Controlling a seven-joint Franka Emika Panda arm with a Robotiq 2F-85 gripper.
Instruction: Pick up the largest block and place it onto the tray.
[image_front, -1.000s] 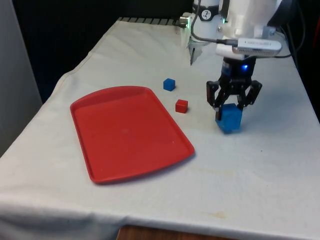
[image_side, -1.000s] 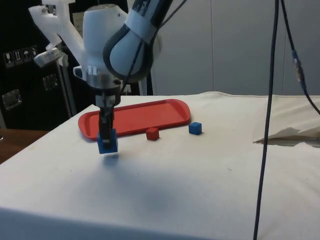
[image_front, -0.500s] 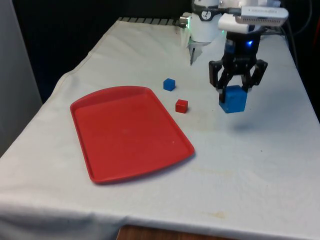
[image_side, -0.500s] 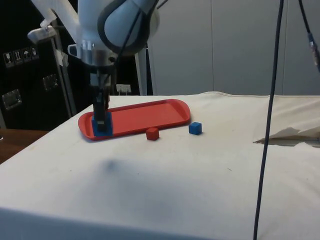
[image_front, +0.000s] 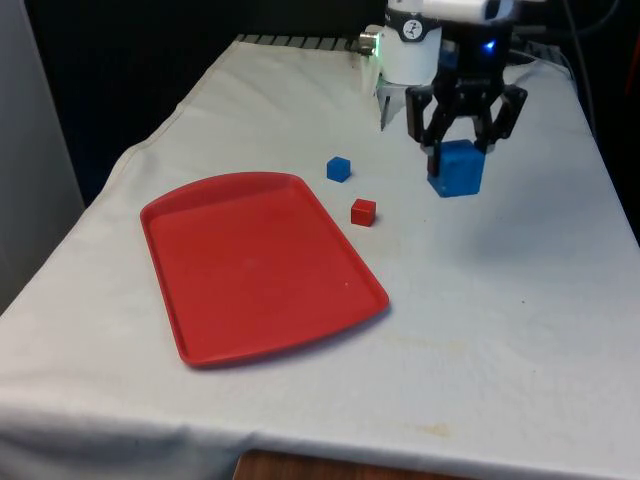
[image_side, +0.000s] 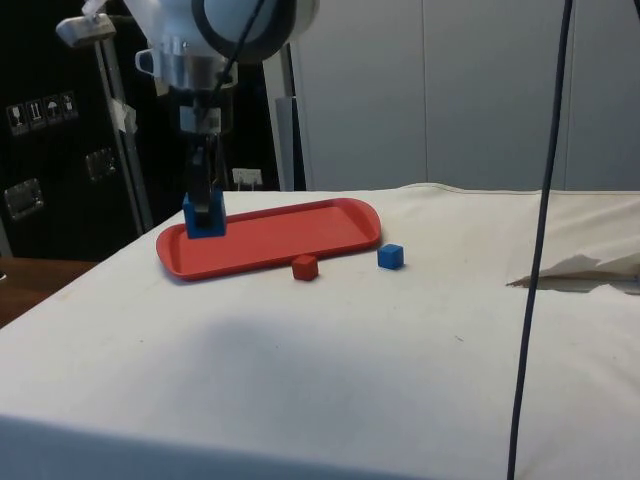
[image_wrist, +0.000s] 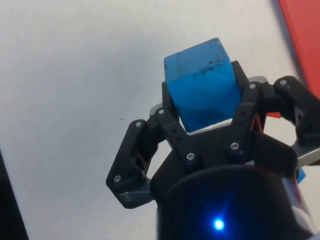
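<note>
Bench cloth (image_front: 500, 330) looks matt and a bit wrinkly, red tray (image_front: 250, 265) is smooth plastic, big blue block (image_wrist: 202, 90) is scuffed, pincer (image_wrist: 207, 122) is matt black.

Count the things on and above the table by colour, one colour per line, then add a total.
Blue: 2, the large blue block held in the gripper and the small blue block.
Red: 2, the small red block and the tray.
Total: 4.
</note>
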